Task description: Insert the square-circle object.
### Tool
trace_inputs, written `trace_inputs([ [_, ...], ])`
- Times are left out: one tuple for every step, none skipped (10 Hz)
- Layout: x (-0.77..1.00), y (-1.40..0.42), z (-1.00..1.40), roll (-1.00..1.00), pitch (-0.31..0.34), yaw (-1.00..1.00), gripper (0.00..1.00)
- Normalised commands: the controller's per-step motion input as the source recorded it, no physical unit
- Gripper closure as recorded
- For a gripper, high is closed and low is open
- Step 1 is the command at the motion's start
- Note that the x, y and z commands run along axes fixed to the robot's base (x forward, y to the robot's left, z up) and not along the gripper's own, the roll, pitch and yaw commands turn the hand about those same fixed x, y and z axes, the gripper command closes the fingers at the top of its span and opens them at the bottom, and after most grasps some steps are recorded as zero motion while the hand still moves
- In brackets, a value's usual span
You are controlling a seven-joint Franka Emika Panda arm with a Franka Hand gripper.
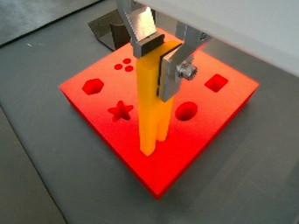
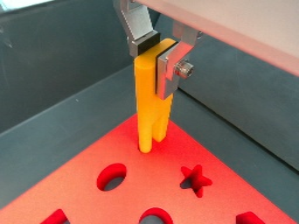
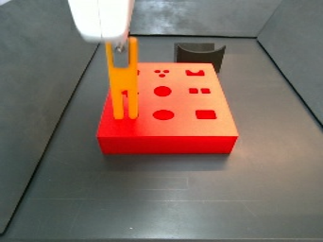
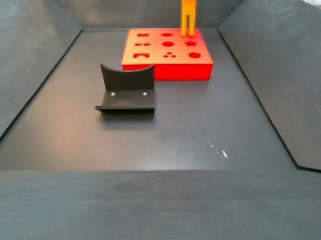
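Jaws [image 1: 162, 54] are seen closed on the top of the square-circle object [image 1: 152, 105], the silver fingers [image 2: 167, 68] pressed against its two flat sides. In both wrist views the orange-yellow bar is held upright, its long axis running straight down from the jaws, joined end gripped and the two prongs pointed at the red block [image 1: 222, 114].

In a side view, taken left to right, the bar [image 3: 121, 85] is found first, hanging at the block's left edge, at about nine o'clock from the round hole [image 3: 163, 114]; the square hole [image 3: 207, 115] lies further on at three o'clock, and the fixture [image 3: 198, 51] stands beyond the block at roughly one o'clock. In a side view the bar [image 4: 190, 19] is seen over the block's far right part, while the fixture [image 4: 126, 91] stands apart on the counter [image 4: 189, 141].

It cannot be told whether the prong tips are touching the red surface or hanging just above it. The coming move is judged to turn on prong alignment: the bar is already vertical, so the tips need only be centred over their matching pair of openings before being lowered.
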Motion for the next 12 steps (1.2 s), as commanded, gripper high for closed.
trace_inputs([
  [0.00,0.00,-0.39,0.03,-0.057,0.00,1.00],
  [0.00,0.00,-0.68,0.00,-0.159,0.00,1.00],
  [-0.08,0.00,-0.89,-0.02,-0.189,0.00,1.00],
  [-0.05,0.00,-0.92,-0.04,-0.156,0.00,1.00],
  [-0.05,0.00,-0.92,-0.03,-0.176,-0.03,1.00],
  [-0.09,0.00,-1.00,0.00,-0.144,-0.11,1.00],
  [-0.15,0.00,-1.00,0.00,-0.131,-0.14,1.00],
  [-0.15,0.00,-1.00,0.00,-0.134,-0.17,1.00],
  [0.00,-0.01,-0.78,0.06,-0.033,-0.12,1.00],
  [0.00,0.00,0.00,0.07,0.000,0.00,1.00],
  [0.00,0.00,0.00,0.01,0.000,0.00,1.00],
  [0.00,0.00,0.00,0.00,0.000,0.00,1.00],
])
